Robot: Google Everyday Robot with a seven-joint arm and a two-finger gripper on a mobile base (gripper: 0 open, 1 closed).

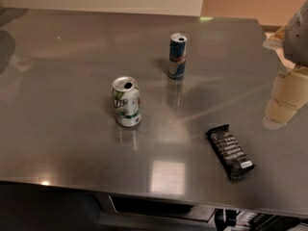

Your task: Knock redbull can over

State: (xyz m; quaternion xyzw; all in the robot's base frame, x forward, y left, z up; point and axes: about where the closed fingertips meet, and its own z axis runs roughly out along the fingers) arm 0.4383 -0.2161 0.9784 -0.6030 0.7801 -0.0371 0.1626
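Observation:
The redbull can (pixel 177 56) is slim, blue and silver with a red marking and a silver top. It stands upright on the grey metal table (pixel 62 95), right of centre toward the back. My gripper (pixel 284 99) is pale cream and enters at the right edge of the camera view. It hangs above the table, well to the right of the can and a little nearer the front, not touching it.
A wider, shorter white and green soda can (pixel 126 101) stands upright left of and in front of the redbull can. A black snack bar wrapper (pixel 230 151) lies flat at the front right. The table's front edge runs along the bottom.

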